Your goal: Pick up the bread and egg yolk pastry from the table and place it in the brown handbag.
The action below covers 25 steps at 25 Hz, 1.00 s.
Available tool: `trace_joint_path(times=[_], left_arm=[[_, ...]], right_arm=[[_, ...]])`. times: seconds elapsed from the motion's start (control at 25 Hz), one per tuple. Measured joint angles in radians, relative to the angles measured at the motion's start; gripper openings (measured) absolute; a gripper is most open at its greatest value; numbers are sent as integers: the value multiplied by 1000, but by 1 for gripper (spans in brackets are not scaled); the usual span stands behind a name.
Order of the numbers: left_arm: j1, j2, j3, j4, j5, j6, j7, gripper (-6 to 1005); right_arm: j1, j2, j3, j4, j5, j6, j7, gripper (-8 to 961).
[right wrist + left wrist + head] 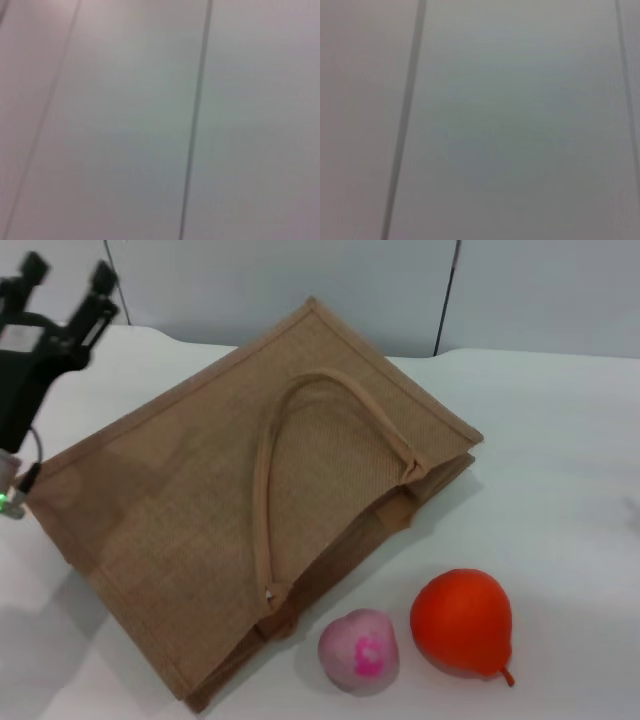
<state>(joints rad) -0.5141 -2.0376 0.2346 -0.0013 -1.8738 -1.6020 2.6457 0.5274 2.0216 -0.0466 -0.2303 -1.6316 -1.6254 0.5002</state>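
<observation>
**anon1:** So where's the brown handbag (190, 510) sitting?

**anon2:** Flat on its side on the white table (560, 460), turned at an angle and filling most of the head view. It's a tan woven burlap tote, rectangular, with a lighter tan loop handle (262, 490) lying across its upper face. The open mouth faces the robot's right and toward the front of the table.

**anon1:** Anything near it?

**anon2:** Yeah, a pink ball (359, 651) with a magenta mark sits just beside the bag's open mouth, and a red-orange pear (463, 623) is right next to that, on the ball's right. They look close to touching, can't say for sure.

**anon1:** And the grippers?

**anon2:** Left gripper (65, 290) is raised at the far left, above the table's back edge, off the bag's far-left corner. Its black fingers are spread apart and there's nothing between them. Right gripper doesn't show anywhere. Both wrist views just show a plain grey panelled wall (520, 125) with dark seams.

**anon1:** Bread or the egg yolk pastry?

**anon2:** Can't see either one.
</observation>
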Motion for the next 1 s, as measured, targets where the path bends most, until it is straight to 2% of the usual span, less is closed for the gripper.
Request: trace_joint_path(times=[0.12, 0.68, 1.0], left_arm=[[23, -1, 0, -6, -45, -58, 1, 880], [27, -2, -1, -70, -131, -116, -5, 878], [24, -2, -2, -91, -149, -134, -5, 877]], right_arm=[[-5, 0, 18, 32, 8, -8, -41, 884], [0, -3, 25, 45, 11, -55, -38, 884], [-24, -3, 83, 46, 12, -64, -36, 884]])
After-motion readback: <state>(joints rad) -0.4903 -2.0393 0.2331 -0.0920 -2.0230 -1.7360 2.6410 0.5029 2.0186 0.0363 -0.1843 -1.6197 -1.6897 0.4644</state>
